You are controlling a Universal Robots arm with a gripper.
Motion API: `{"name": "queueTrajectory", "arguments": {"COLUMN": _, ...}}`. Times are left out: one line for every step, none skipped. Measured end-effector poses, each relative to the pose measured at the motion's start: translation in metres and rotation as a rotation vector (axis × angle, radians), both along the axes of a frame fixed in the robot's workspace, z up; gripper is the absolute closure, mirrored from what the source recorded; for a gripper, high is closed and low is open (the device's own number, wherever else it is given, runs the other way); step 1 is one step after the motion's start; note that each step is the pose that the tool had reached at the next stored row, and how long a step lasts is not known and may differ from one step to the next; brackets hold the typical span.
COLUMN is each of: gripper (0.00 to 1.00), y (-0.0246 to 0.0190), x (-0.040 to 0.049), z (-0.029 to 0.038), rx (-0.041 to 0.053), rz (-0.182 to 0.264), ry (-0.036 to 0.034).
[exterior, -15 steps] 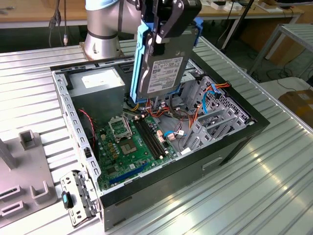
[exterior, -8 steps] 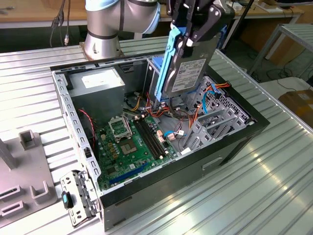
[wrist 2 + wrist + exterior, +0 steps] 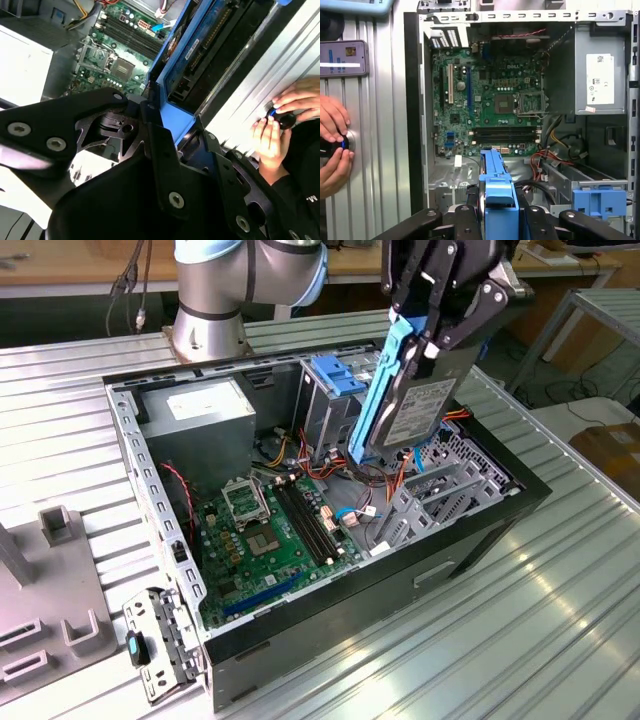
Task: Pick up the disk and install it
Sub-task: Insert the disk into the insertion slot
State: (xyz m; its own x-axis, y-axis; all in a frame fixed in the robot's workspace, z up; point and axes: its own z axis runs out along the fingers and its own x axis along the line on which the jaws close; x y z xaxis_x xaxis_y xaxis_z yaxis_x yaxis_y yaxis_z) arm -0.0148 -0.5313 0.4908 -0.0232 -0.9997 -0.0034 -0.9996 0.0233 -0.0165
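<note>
This is looking like a robotics lab or workshop: an opened computer case (image 3: 480, 540) is lying on a ribbed metal table (image 3: 500, 650), with a robot arm's base (image 3: 205, 325) standing on the same table. A person's hands (image 3: 332, 167) are resting on a knob (image 3: 329, 145) beside the case.

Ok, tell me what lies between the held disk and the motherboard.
In the exterior view, a tangle of coloured cables lies between the disk, clamped in the gripper, and the motherboard.
</note>
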Motion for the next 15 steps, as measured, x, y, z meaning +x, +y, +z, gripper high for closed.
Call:
{"name": "queueTrajectory", "arguments": {"gripper": 0.63, "y": -0.0047, "x": 0.0045, "z": -0.0011, "rx": 0.0001, "rz": 0.0, "ry": 0.0}}
{"name": "queueTrajectory", "arguments": {"gripper": 0.63, "y": -0.0065, "x": 0.0109, "z": -0.0016, "rx": 0.0002, "rz": 0.0, "ry": 0.0}}
{"name": "queueTrajectory", "arguments": {"gripper": 0.63, "y": -0.0075, "x": 0.0163, "z": -0.002, "rx": 0.0001, "rz": 0.0, "ry": 0.0001}}
{"name": "queueTrajectory", "arguments": {"gripper": 0.63, "y": -0.0082, "x": 0.0215, "z": -0.0023, "rx": 0.0001, "rz": 0.0, "ry": 0.0001}}
{"name": "queueTrajectory", "arguments": {"gripper": 0.63, "y": -0.0104, "x": 0.0331, "z": -0.0032, "rx": 0.0001, "rz": 0.0, "ry": 0.0001}}
{"name": "queueTrajectory", "arguments": {"gripper": 0.63, "y": -0.0162, "x": 0.0354, "z": -0.0043, "rx": 0.0001, "rz": 0.0, "ry": 0.0003}}
{"name": "queueTrajectory", "arguments": {"gripper": 0.63, "y": -0.0246, "x": 0.0376, "z": -0.0081, "rx": 0.0004, "rz": 0.0, "ry": 0.0003}}
{"name": "queueTrajectory", "arguments": {"gripper": 0.63, "y": -0.0252, "x": 0.044, "z": -0.0124, "rx": 0.0001, "rz": -0.001, "ry": 0.0003}}
{"name": "queueTrajectory", "arguments": {"gripper": 0.63, "y": -0.0253, "x": 0.0508, "z": -0.0146, "rx": 0.0003, "rz": -0.002, "ry": 0.0003}}
{"name": "queueTrajectory", "arguments": {"gripper": 0.63, "y": -0.0254, "x": 0.0583, "z": -0.017, "rx": 0.0001, "rz": -0.004, "ry": 0.0004}}
{"name": "queueTrajectory", "arguments": {"gripper": 0.63, "y": -0.0256, "x": 0.061, "z": -0.0183, "rx": 0.0001, "rz": -0.007, "ry": 0.0004}}
{"name": "queueTrajectory", "arguments": {"gripper": 0.63, "y": -0.0257, "x": 0.0667, "z": -0.0212, "rx": 0.0002, "rz": -0.016, "ry": 0.0003}}
{"name": "queueTrajectory", "arguments": {"gripper": 0.63, "y": -0.0257, "x": 0.0681, "z": -0.0224, "rx": 0.0002, "rz": -0.017, "ry": 0.0004}}
{"name": "queueTrajectory", "arguments": {"gripper": 0.63, "y": -0.0257, "x": 0.0693, "z": -0.024, "rx": 0.0, "rz": -0.017, "ry": 0.0007}}
{"name": "queueTrajectory", "arguments": {"gripper": 0.63, "y": -0.0263, "x": 0.0697, "z": -0.0274, "rx": 0.0004, "rz": -0.017, "ry": 0.0017}}
